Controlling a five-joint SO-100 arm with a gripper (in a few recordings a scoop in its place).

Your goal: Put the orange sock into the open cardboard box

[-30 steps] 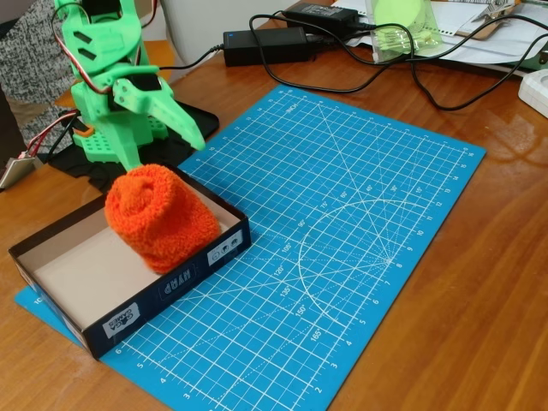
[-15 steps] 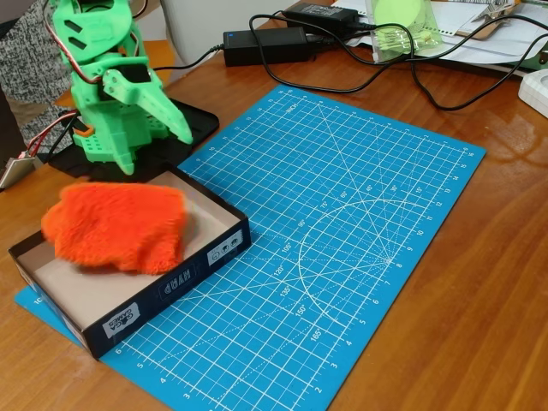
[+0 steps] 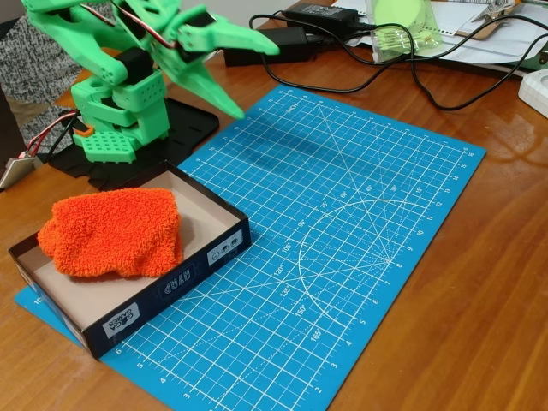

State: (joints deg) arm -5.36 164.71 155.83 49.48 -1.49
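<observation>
Glossy brown wooden table [image 3: 479, 282] under a blue cutting mat [image 3: 342, 248].

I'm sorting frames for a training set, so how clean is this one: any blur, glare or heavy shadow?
Fixed view: the orange sock and the open cardboard box are sharp; the gripper has slightly soft tips; glare sits on the wooden table at right; a soft arm shadow falls on the cutting mat.

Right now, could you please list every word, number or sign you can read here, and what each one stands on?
Blue cutting mat: angle marks "150", "120", "165" by the arc; ruler numbers along the edges, mostly too small.
Open cardboard box: a white word on the black wall, upside down and unreadable; small white labels, too blurred.
Power adapter: label unreadable.
</observation>
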